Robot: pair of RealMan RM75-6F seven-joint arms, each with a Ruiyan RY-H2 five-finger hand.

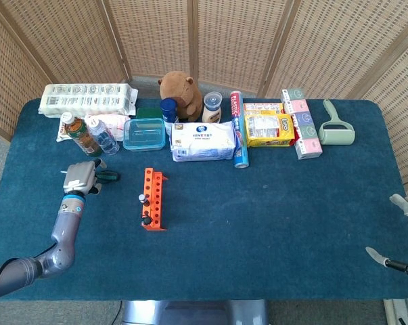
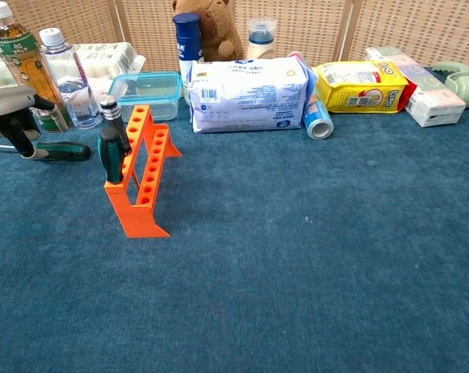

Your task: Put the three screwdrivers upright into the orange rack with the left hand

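The green-handled screwdriver [image 2: 61,151] lies flat on the blue worktop [image 1: 271,203], left of the orange rack [image 1: 153,199] and in front of the two bottles [image 1: 88,134]; its long axis runs roughly left to right, handle end toward the rack. The left hand [image 1: 80,178] is down over its shaft end, fingers curled around it, but whether they actually pinch the tool I cannot tell, since the hand hides the contact in both views. Two other screwdrivers [image 2: 112,140] already stand upright in the rack's near end. The right hand [image 1: 401,230] sits far off at the worktop's right edge, fingers apart and empty, largely cut off by the frame.
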